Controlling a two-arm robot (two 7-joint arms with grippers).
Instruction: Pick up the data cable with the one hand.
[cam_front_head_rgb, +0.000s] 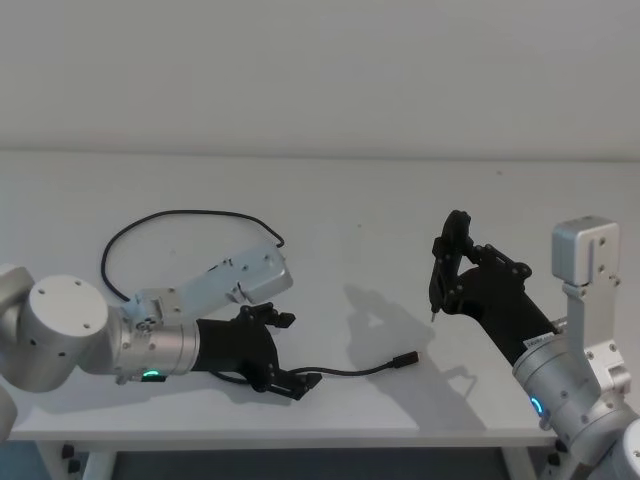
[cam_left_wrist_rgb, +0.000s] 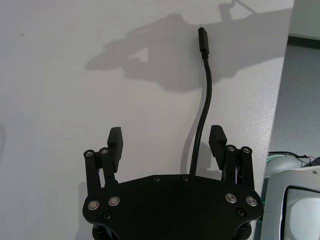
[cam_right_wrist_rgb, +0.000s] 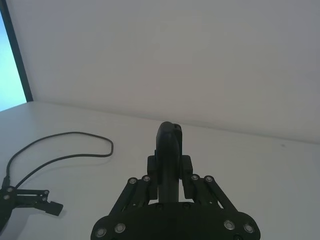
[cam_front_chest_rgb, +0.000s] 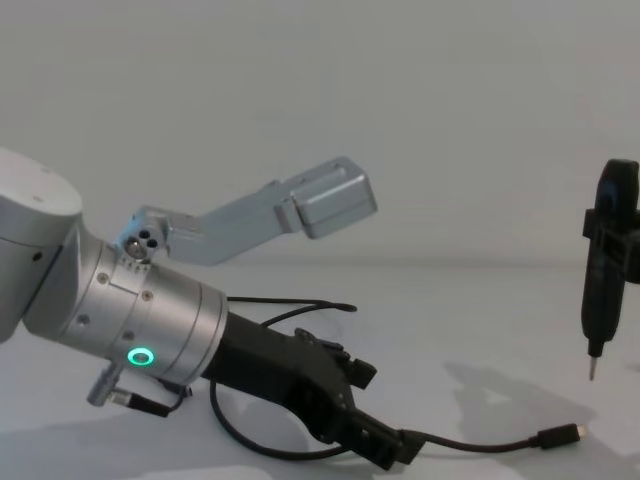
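Note:
The data cable (cam_front_head_rgb: 180, 213) is thin and black. It loops across the left of the white table and runs forward to a plug (cam_front_head_rgb: 405, 360) near the front edge. My left gripper (cam_front_head_rgb: 300, 350) is low over the table, open, astride the cable's near stretch. In the left wrist view the cable (cam_left_wrist_rgb: 204, 105) passes between the fingers (cam_left_wrist_rgb: 115, 142), closer to one, and they do not touch it. The chest view shows the left gripper (cam_front_chest_rgb: 385, 415) with the cable (cam_front_chest_rgb: 480, 443) trailing out to its plug (cam_front_chest_rgb: 560, 435). My right gripper (cam_front_head_rgb: 455, 272) hangs at the right.
The right gripper (cam_right_wrist_rgb: 170, 175) is shut on a slim black upright tool (cam_front_chest_rgb: 605, 260) with a thin pin tip, held above the table. The table's front edge (cam_front_head_rgb: 300, 434) lies just beyond the left gripper. A silver arm link (cam_front_head_rgb: 245, 275) reaches over the cable loop.

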